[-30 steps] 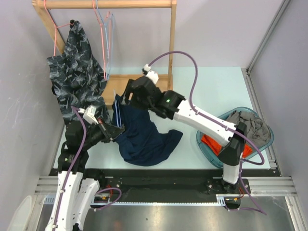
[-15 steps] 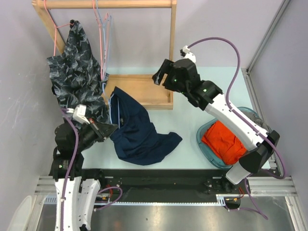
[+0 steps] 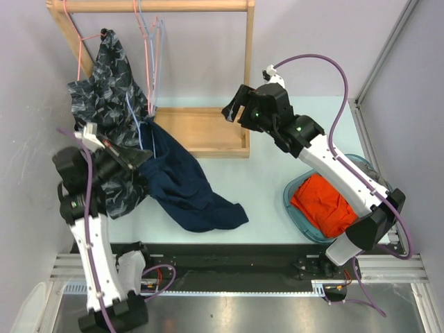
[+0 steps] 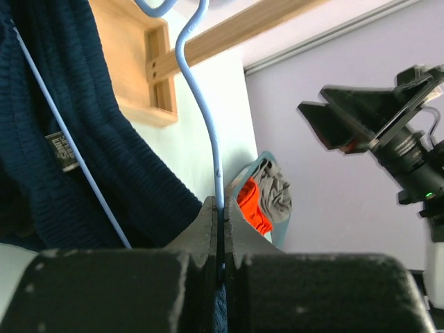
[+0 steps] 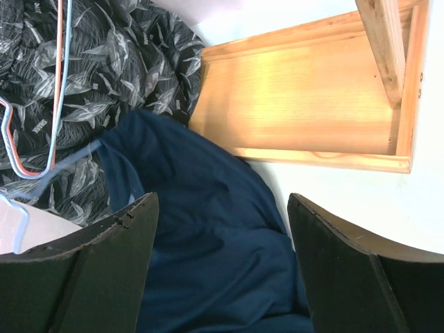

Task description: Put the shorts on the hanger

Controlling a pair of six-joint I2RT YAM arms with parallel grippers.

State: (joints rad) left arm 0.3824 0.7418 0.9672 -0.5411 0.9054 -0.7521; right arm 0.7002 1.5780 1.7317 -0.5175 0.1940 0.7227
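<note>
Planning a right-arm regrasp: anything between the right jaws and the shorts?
Nothing visible. The right gripper is open near the rack base; the shorts show unobstructed between its jaws in the wrist view.

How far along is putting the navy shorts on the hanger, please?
Done, apparently: the shorts hang over the light-blue hanger, its wire crossing the waistband. In hand: the left gripper is shut on the hanger's neck, the shorts' lower end trailing on the table; the right gripper is open. Left: lifting it clear, probably onto the rack's rail.
</note>
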